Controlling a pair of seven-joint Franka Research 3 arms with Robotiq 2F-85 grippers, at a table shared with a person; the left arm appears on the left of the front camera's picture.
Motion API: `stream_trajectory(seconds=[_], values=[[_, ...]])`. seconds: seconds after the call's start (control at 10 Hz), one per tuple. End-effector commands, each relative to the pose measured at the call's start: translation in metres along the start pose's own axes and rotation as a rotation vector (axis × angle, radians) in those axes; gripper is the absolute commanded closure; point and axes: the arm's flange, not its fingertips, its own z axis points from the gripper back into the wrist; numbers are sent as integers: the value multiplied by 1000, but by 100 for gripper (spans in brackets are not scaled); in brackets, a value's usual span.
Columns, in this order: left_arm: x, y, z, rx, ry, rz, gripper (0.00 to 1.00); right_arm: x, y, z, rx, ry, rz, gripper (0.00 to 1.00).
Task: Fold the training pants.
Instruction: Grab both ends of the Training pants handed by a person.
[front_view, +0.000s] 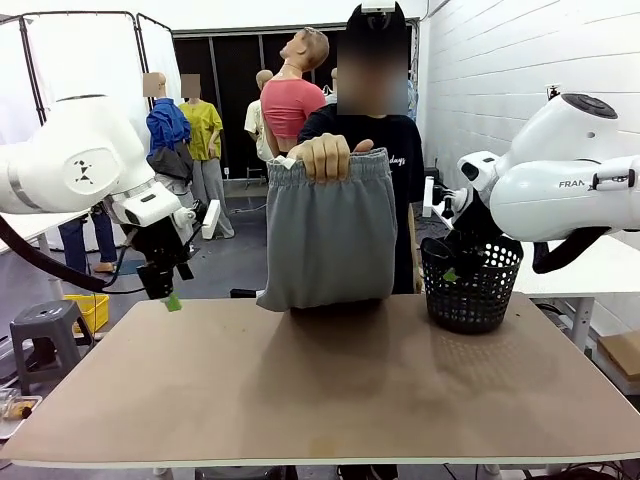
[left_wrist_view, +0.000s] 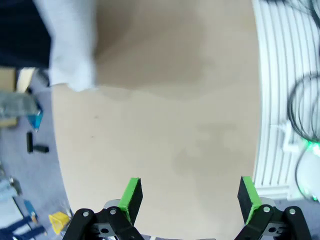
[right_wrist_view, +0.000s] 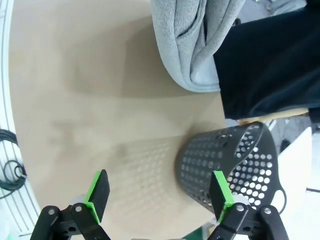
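Here we are at the table (front_view: 320, 400), and the training pants (front_view: 325, 235) are up in the air at the far side, about the middle. The person across the table has a hand (front_view: 327, 156) clamped over the gathered waistband, and the grey cloth hangs straight down from it, doubled over so it looks short and wide. The lower end comes right down to the table's far edge. Whether it actually touches the top there, I can't tell. From the right wrist view you see the soft folds bunched up against the person's dark shirt (front_view: 405, 165).

Over on the left, the left gripper (front_view: 168, 297) hangs above the far left corner of the table, well left of the pants. Its fingers are spread wide, green pads (left_wrist_view: 132, 196) far apart, with only bare brown tabletop between them. It has hold of nothing.

On the right, the right gripper (right_wrist_view: 160, 190) is also opened wide and carries nothing. It hovers over the right side of the table with tabletop and part of a black perforated basket between its pads. The basket (front_view: 470, 285) stands at the far right of the table, just right of the hanging pants, and in the right wrist view it sits close by one of that gripper's fingers.
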Motion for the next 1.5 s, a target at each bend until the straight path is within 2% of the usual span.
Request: stream_trajectory(seconds=[0.0,0.1,0.3,0.4,0.5,0.6,0.8,1.3,1.4], values=[[6,-3,20,104,104,60,0,1,4,15,-116,44,-26,0],[0,0,0,0,0,0,0,0,0,0,0,0,0,0],[0,0,0,0,0,0,0,0,0,0,0,0,0,0],[3,-1,6,12,33,-7,0,1,-1,7,-30,8,2,0],[-1,14,-4,23,46,-15,0,2,-11,-5,-23,13,12,0],[-7,35,-13,53,34,-40,0,5,-24,-26,-9,-31,22,0],[-6,53,-23,119,-66,-35,0,4,-32,-43,-31,-56,30,0],[-7,73,-47,342,-176,-58,0,-9,-47,-68,-132,-180,45,0],[-7,74,-49,344,-211,-85,0,-10,-48,-73,-114,-196,47,0]])
